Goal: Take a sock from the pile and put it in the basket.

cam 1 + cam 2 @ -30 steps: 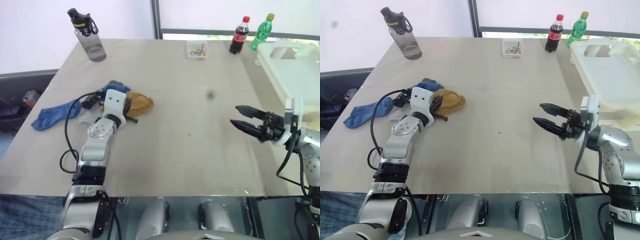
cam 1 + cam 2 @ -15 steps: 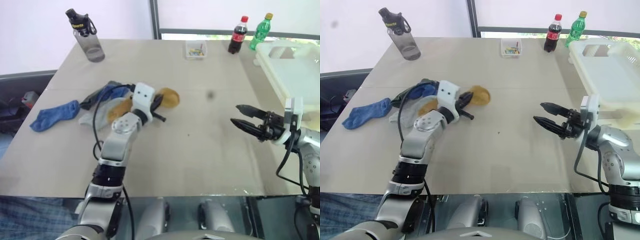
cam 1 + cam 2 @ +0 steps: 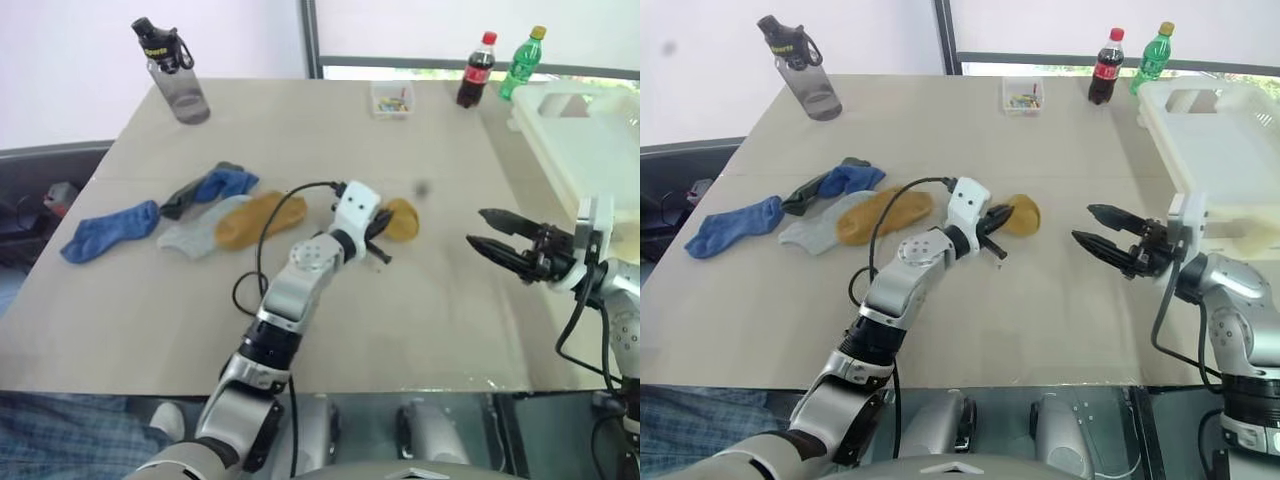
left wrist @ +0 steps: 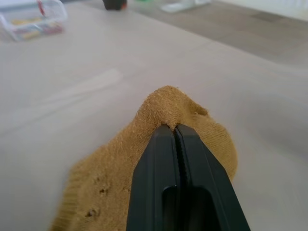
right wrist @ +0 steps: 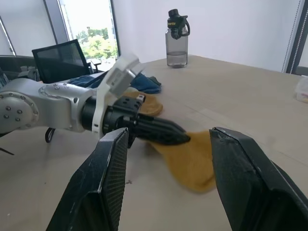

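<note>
Sock (image 3: 402, 219) over beige table (image 3: 300, 130) (windowed room)

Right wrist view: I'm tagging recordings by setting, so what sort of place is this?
Probably an office or lab room set up for testing: an office chair beside a large window, and a plain table with a water bottle on it.

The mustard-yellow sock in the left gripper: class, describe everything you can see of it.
The mustard-yellow sock is a small, soft knitted piece with a fuzzy, slightly pilled surface. The shut left gripper pinches a fold of it between its black fingers, so the fabric bunches into a ridge at the fingertips. The rest droops in a rounded lump towards the beige table, near its middle, away from the pile and short of the open right gripper.
</note>
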